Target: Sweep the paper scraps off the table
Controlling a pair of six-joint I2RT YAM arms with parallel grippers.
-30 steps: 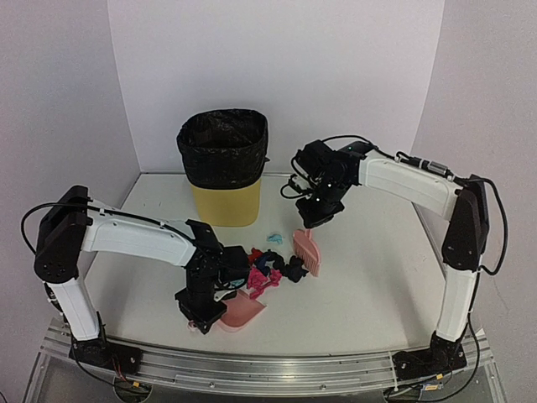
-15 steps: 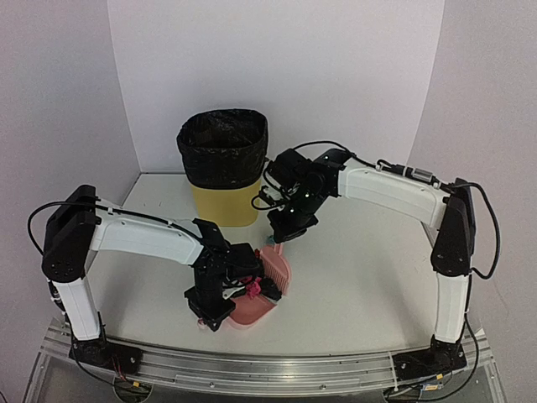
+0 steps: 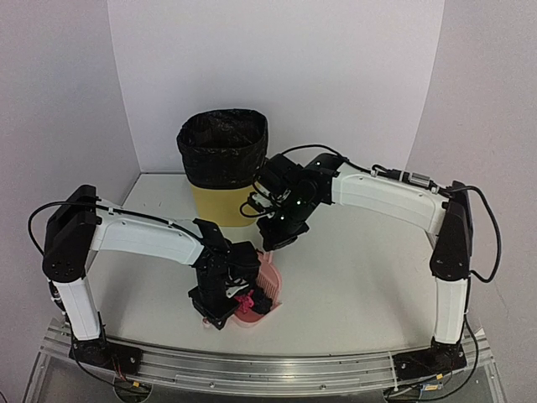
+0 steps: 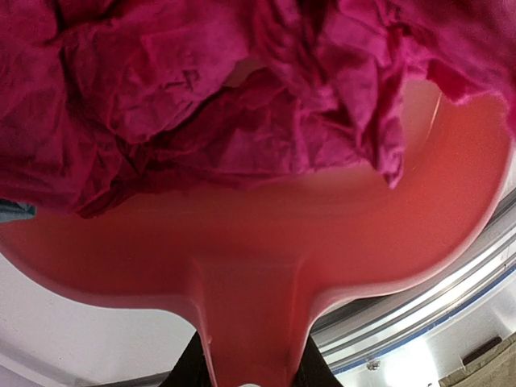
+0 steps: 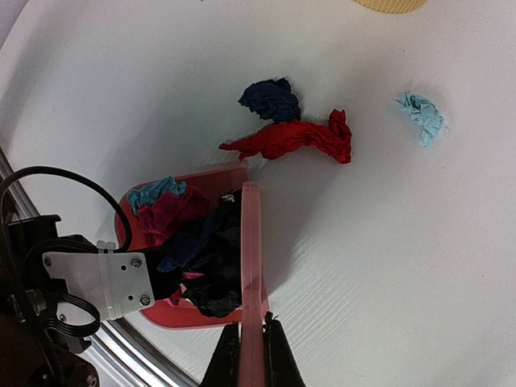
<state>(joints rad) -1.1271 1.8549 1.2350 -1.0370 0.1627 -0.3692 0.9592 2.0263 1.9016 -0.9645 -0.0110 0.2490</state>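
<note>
Table [image 5: 395, 250]: right wrist alone shows loose scraps [image 5: 294, 139]

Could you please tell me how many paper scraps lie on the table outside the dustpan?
3: a navy wad, a red scrap just beside it, and a light blue wad apart; others may be hidden.

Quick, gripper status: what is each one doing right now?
Left gripper: closed, holding the pink dustpan by its handle.
Right gripper: closed, holding the pink brush.
</note>
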